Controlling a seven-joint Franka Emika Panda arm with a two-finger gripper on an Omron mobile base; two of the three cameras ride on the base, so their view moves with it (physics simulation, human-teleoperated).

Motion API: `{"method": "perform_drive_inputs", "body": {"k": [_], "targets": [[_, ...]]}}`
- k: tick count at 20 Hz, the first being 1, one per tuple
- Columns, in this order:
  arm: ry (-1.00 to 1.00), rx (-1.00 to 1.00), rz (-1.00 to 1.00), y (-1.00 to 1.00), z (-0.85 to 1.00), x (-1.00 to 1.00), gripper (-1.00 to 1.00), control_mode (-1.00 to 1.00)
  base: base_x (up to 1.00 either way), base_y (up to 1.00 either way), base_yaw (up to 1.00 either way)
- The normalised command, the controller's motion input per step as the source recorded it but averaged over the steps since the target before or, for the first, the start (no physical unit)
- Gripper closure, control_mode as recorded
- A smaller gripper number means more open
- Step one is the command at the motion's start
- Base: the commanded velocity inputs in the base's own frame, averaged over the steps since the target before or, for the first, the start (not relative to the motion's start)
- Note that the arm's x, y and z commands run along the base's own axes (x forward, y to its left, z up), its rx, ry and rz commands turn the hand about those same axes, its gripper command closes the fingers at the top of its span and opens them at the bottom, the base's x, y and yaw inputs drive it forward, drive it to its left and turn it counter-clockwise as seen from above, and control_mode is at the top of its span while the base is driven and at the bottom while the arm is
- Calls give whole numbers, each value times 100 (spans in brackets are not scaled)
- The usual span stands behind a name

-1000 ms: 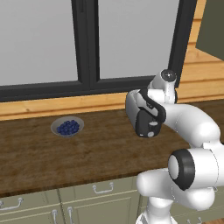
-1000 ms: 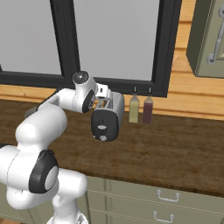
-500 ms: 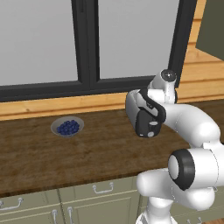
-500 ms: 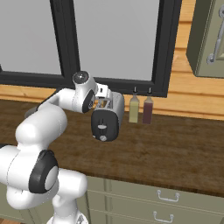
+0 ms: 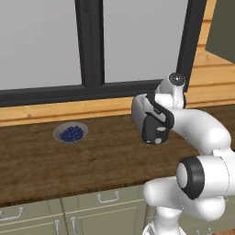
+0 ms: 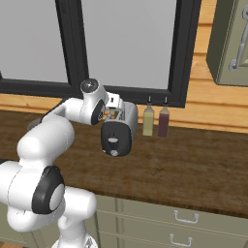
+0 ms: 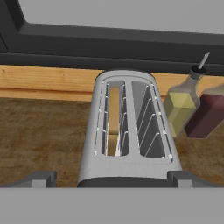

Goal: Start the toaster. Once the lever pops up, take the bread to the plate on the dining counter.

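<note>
Small silver-white toaster (image 7: 127, 131) with rounded body and two top slots, standing on the dark wood-plank table (image 6: 203, 164) close under the black-framed window (image 6: 121, 43), black end face (image 6: 113, 139) with round knob turned toward the robot. Flat tan-brown bread slice (image 7: 113, 118) seated upright in one of the two slots, top edge below the slot rim; other slot empty. Two-finger gripper (image 7: 111, 178) poised just above the near end of the toaster, dark finger tips (image 7: 41, 178) spread wide to either side of the body, pinching nothing. Small lever not distinguishable on the black end face in the right base view, so pressed or raised cannot be told; judged stage: start of the task, lever press not yet confirmed, bread not yet lifted, carry to plate and dining counter entirely outstanding. Olive-yellow glass bottle (image 7: 181, 105) and dark red bottle (image 7: 205, 116) just beside the toaster on one flank, near enough to catch a sideways swing. Pale wooden sill (image 7: 43, 81) directly behind. Open table surface on the opposite flank and toward the front edge; grey bowl of blueberries (image 5: 70, 133) well apart along the table.
</note>
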Motion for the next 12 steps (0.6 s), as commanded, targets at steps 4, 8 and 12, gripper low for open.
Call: {"method": "perform_drive_inputs", "body": {"k": [4,8,12], "targets": [[0,0,0,0,0,0,-100,-100,0,0,0],[0,0,0,0,0,0,-100,-100,0,0,0],[0,0,0,0,0,0,-100,-100,0,0,0]]}}
